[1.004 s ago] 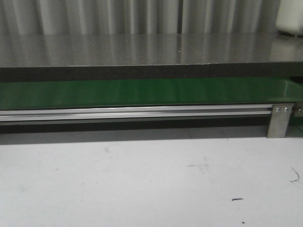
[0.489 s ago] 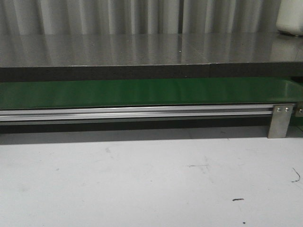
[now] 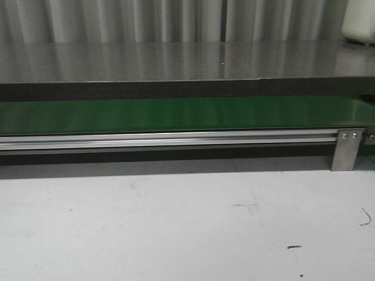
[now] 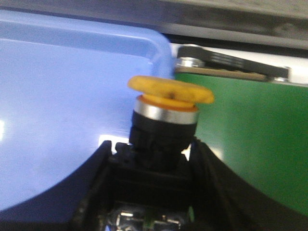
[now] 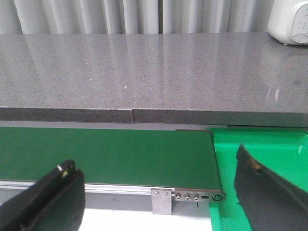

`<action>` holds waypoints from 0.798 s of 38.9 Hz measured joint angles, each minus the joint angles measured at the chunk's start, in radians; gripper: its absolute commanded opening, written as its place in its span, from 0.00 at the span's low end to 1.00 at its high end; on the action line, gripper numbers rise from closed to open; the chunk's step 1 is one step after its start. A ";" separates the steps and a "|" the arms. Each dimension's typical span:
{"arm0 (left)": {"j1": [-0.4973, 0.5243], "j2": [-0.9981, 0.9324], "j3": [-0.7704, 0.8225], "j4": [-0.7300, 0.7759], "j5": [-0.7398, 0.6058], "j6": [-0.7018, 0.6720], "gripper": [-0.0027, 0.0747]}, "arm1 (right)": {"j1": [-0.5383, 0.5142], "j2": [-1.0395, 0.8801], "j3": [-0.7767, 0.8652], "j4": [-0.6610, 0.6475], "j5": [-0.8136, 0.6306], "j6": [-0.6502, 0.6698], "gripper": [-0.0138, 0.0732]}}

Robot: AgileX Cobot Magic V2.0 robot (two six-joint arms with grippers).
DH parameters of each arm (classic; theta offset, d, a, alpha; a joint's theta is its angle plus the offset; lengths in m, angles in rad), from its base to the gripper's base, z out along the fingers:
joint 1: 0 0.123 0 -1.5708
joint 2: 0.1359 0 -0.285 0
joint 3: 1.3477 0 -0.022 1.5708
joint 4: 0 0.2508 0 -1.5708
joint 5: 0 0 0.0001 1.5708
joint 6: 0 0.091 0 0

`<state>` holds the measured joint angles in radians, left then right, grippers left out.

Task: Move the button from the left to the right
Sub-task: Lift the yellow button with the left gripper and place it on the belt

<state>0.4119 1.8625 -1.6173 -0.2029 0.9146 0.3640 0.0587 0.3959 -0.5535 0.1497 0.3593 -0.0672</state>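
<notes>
In the left wrist view my left gripper (image 4: 151, 159) is shut on the button (image 4: 166, 115): its black fingers clamp the black blocky body, and the orange-yellow mushroom cap with a silver ring sticks out past them. It hangs over the edge between a blue bin (image 4: 62, 106) and the green belt (image 4: 250, 139). My right gripper (image 5: 156, 185) is open and empty above the belt's end (image 5: 106, 154). Neither gripper nor the button shows in the front view.
A green tray (image 5: 269, 144) sits past the belt's right end. A grey stone counter (image 3: 176, 61) runs behind the belt (image 3: 176, 114), with a white appliance (image 3: 358, 20) at its far right. An aluminium rail (image 3: 164, 140) and bracket (image 3: 347, 149) edge the belt. White table (image 3: 176, 228) lies in front.
</notes>
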 measured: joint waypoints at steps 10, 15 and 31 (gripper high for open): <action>-0.136 0.041 0.000 -0.005 0.029 -0.050 0.09 | 0.000 0.000 0.000 0.000 0.000 0.000 0.90; -0.150 0.092 0.000 0.002 0.053 -0.094 0.11 | 0.000 0.000 0.000 0.000 0.000 0.000 0.90; -0.152 0.137 -0.002 0.007 0.100 -0.124 0.84 | 0.000 0.000 0.000 0.000 0.000 0.000 0.90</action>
<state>0.2600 1.9992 -1.6191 -0.1956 1.0144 0.2398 0.0587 0.3959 -0.5535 0.1497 0.3593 -0.0672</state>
